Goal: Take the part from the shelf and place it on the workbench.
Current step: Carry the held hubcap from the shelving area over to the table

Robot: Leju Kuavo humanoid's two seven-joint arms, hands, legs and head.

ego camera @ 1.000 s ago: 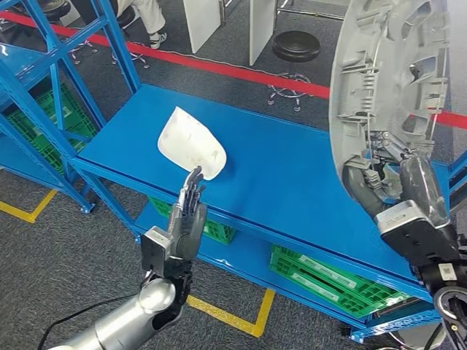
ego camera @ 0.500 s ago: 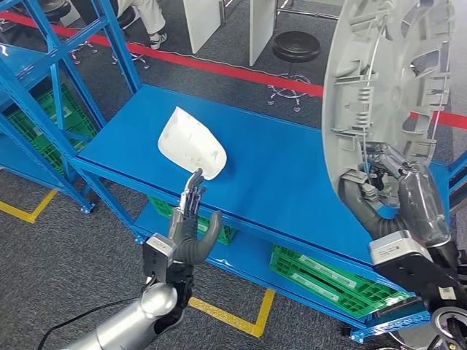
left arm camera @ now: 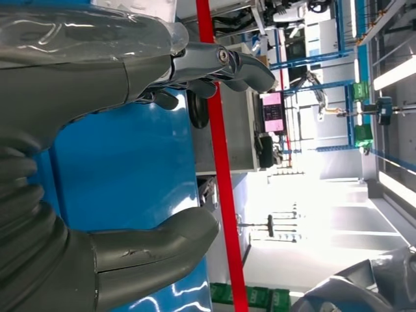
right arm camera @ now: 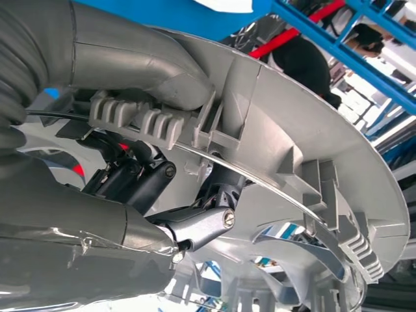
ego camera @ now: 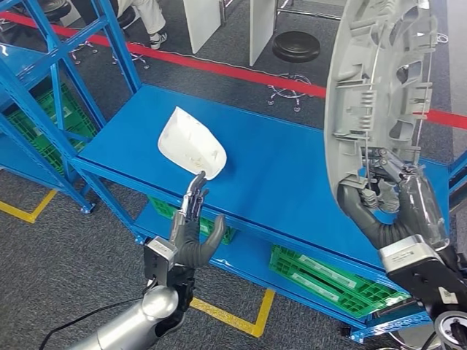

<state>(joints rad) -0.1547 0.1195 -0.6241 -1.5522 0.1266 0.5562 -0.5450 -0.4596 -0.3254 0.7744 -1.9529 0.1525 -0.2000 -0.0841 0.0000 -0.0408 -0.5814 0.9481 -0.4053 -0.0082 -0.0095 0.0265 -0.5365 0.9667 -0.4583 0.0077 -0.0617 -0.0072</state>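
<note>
At 7 o'clock our left hand (ego camera: 190, 226) hangs spread, empty, near the white cover (ego camera: 192, 143) | at 3 o'clock our right hand (ego camera: 392, 204) grips the wheel cover (ego camera: 380, 80) edge-up above the blue shelf (ego camera: 275, 168) | risk: rim grip slips, cover swings or drops.

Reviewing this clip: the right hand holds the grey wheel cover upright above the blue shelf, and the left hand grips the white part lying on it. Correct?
Not quite. The left hand grips nothing; the head view shows it open just short of the white part. The right hand does hold the grey wheel cover upright above the blue shelf.
</note>
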